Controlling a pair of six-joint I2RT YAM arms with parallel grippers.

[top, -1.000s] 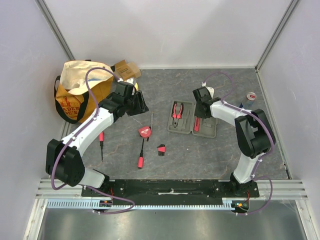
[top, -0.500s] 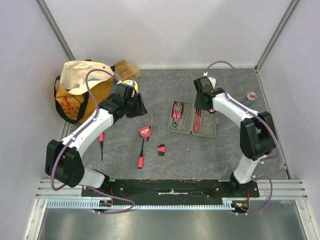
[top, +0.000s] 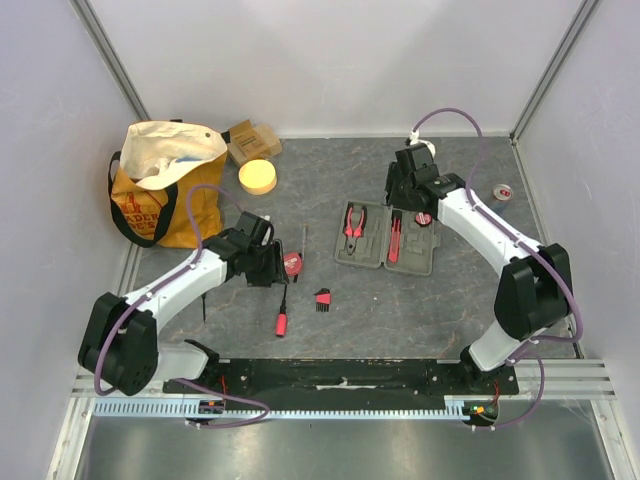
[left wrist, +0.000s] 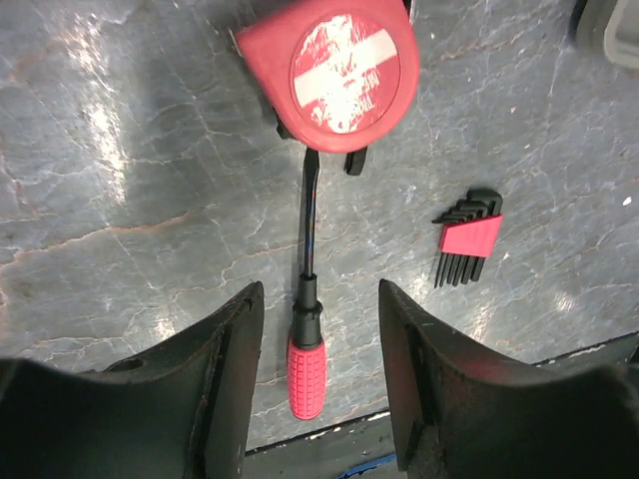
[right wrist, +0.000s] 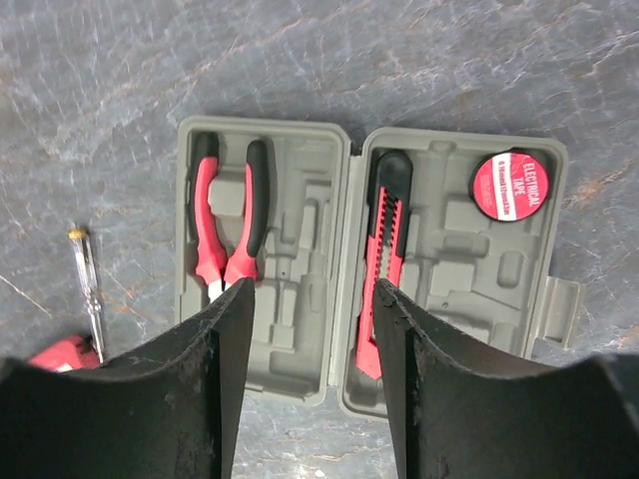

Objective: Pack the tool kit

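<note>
Judging packing half done: pliers, utility knife and tape roll seated in the open case, screwdriver, tape measure, hex keys and tester pen loose left of it, left gripper spread over the screwdriver, right gripper parted, empty, above the case.

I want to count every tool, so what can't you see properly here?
- Top view: tape measure partly under the left gripper.
- Right wrist view: knife, lower end partly behind a finger.
- Left wrist view: case cut off by the picture's corner.
</note>
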